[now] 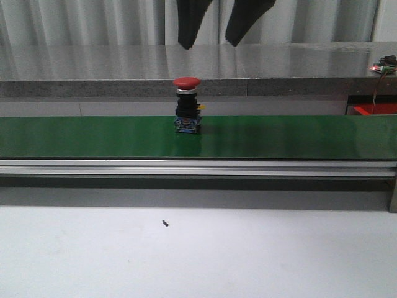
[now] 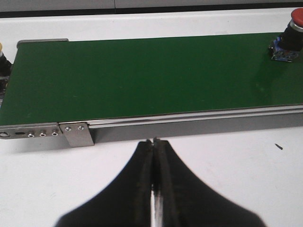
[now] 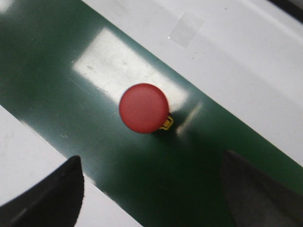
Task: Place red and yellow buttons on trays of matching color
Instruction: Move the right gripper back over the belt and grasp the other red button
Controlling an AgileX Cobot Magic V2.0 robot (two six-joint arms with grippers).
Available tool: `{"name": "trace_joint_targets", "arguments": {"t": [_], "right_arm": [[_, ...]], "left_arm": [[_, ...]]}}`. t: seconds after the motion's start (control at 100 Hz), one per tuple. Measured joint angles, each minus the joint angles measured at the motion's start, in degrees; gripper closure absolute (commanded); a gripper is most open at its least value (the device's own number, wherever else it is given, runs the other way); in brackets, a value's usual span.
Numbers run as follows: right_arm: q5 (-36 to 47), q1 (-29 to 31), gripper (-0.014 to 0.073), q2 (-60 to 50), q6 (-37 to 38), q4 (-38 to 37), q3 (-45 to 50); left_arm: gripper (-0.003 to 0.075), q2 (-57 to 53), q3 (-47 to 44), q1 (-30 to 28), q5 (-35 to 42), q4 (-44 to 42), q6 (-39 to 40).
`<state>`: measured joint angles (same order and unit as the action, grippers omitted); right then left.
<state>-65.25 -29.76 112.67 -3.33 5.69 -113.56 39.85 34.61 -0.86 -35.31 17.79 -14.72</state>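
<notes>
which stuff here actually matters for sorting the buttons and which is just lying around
Belongs to the job:
- red button, upright on the green belt
- red tray, only partly visible at far right
- right gripper, open above the red button
- left gripper, shut, hanging before the belt

Just lying about:
- small dark speck on the white table
- wires on the back counter

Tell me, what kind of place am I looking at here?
Probably a lab or workshop mock-up of a factory sorting line. A green conveyor belt runs across a white table, carrying a red button, with the open right gripper hovering above it.
</notes>
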Motion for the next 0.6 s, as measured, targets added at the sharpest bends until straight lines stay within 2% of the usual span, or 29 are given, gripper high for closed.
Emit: {"name": "trace_joint_targets", "arguments": {"t": [0.52, 0.6], "right_arm": [[4.73, -0.41, 0.0004, 8.75, 0.00, 0.19, -0.13], [5.12, -0.41, 0.0055, 9.42, 0.00, 0.08, -0.13]], "left_arm": [[0.0740, 0.00, 0.00, 0.00, 0.00, 0.00, 0.00], [0.0740, 0.00, 0.00, 0.00, 0.00, 0.00, 0.00]]}}
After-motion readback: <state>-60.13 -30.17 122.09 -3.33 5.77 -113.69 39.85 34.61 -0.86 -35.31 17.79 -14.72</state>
